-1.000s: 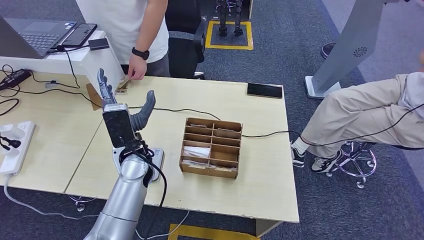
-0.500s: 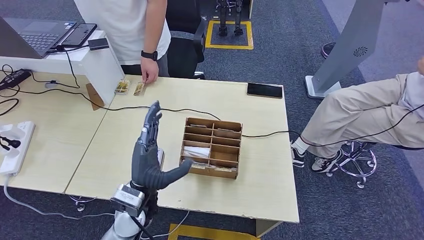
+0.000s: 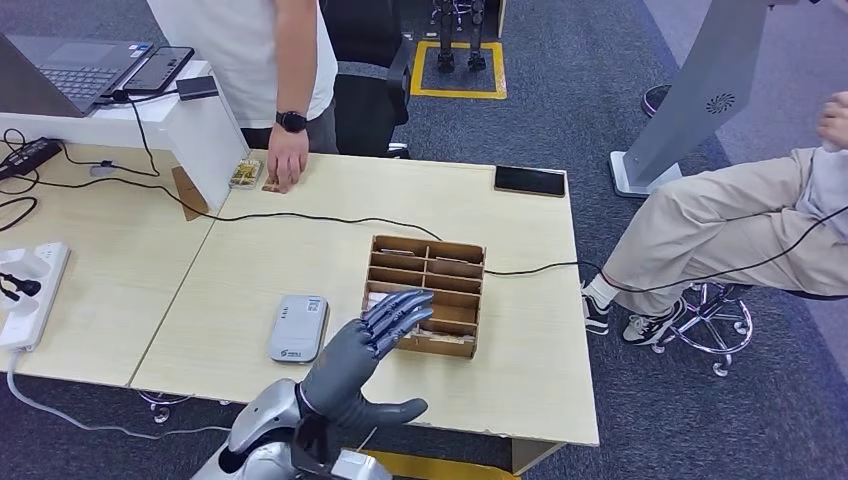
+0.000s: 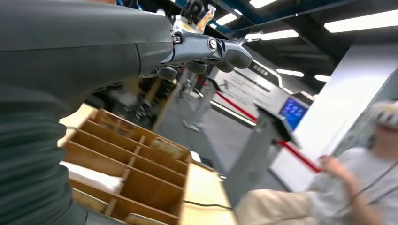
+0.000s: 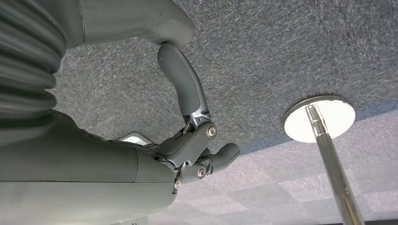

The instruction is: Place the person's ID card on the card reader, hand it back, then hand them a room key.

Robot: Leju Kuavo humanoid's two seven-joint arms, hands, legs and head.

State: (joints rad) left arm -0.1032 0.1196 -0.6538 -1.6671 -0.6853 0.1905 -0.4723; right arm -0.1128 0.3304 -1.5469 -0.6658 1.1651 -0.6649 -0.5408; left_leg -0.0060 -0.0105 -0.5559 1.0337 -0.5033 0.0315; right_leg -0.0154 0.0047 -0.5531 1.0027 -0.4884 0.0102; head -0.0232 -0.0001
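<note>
My left hand (image 3: 368, 345) hovers well above the table's front edge, between the card reader and the wooden box. Its fingers are spread and straight, pointing at the box, and it holds nothing. The grey card reader (image 3: 298, 327) lies flat with nothing on it. Two small cards (image 3: 245, 173) lie at the table's far edge, and a person's hand (image 3: 286, 163) rests on the right one. In the left wrist view my fingers (image 4: 211, 47) reach out above the box (image 4: 136, 171). My right hand (image 5: 187, 150) hangs over carpet, holding nothing, thumb touching the tip of a curled finger.
The wooden compartment box (image 3: 425, 295) holds white slips and cards. A black phone (image 3: 529, 180) lies at the far right edge, with a cable across the table. A white stand (image 3: 205, 120), a laptop (image 3: 70, 70) and a power strip (image 3: 30, 290) sit left. Someone sits at right (image 3: 720, 230).
My left arm has dropped from its upright pose and moved right toward the box, uncovering the card reader. The person's hand now rests on the card at the far edge.
</note>
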